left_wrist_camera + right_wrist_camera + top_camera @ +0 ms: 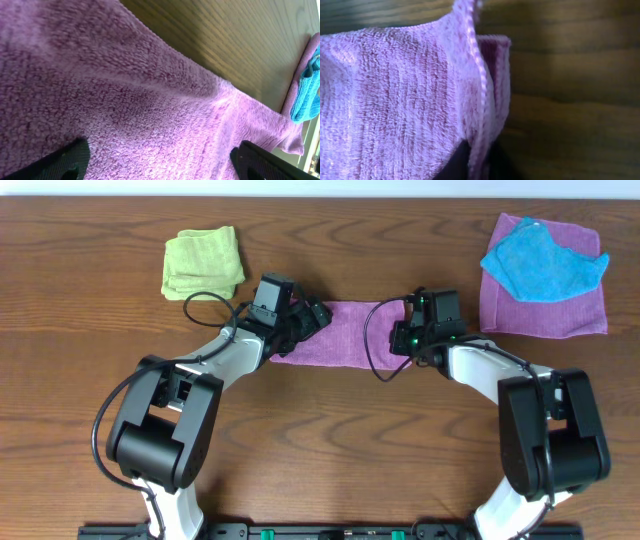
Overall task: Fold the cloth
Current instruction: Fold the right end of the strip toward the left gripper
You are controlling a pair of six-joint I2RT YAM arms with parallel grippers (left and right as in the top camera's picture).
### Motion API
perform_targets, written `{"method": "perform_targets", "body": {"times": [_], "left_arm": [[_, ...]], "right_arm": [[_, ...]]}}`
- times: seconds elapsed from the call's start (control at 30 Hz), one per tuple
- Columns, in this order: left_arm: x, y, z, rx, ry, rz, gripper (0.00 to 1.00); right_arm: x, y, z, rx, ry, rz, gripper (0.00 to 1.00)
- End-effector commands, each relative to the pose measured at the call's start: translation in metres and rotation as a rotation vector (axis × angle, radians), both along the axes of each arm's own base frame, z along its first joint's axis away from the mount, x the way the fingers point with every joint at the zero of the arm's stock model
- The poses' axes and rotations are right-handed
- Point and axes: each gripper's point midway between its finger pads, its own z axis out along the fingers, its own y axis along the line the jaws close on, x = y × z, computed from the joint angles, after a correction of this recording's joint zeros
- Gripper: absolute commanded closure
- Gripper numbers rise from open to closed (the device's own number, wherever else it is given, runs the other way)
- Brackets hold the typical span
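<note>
The mauve-purple cloth [345, 335] lies in the middle of the table as a folded strip between my two grippers. My left gripper [308, 320] is at its left end. In the left wrist view its fingers [160, 162] are spread wide apart over the cloth's surface [150, 110], open. My right gripper [405, 332] is at the strip's right end. In the right wrist view its fingers [477, 160] pinch the cloth's hemmed edge [395, 90], which rises a little off the wood.
A second mauve cloth [575, 305] lies flat at the back right with a bright blue cloth [540, 260] on top of it. A folded lime-green cloth [203, 262] sits at the back left. Bare wood lies in front of the arms.
</note>
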Motion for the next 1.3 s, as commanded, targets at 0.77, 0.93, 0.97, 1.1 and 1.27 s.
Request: {"method": "perform_targets", "body": {"times": [0.77, 0.93, 0.97, 1.1, 1.27], "left_arm": [[-0.006, 0.005, -0.01, 0.039, 0.025, -0.035, 0.05], [-0.006, 0.005, -0.01, 0.039, 0.025, -0.035, 0.05], [-0.006, 0.005, -0.01, 0.039, 0.025, -0.035, 0.05], [-0.002, 0.007, -0.008, 0.034, 0.016, -0.027, 0.05], [0.008, 0.019, 0.002, 0.021, -0.004, 0.002, 0.05]], "right_arm": [[-0.002, 0.07, 0.086, 0.042, -0.087, 0.15, 0.98], [-0.002, 0.091, 0.099, 0.057, -0.122, 0.188, 0.99], [0.0, 0.095, 0.103, 0.063, -0.133, 0.193, 0.98], [0.006, 0.104, 0.117, 0.053, -0.174, 0.192, 0.98], [0.009, 0.112, 0.126, 0.037, -0.205, 0.195, 0.98]]}}
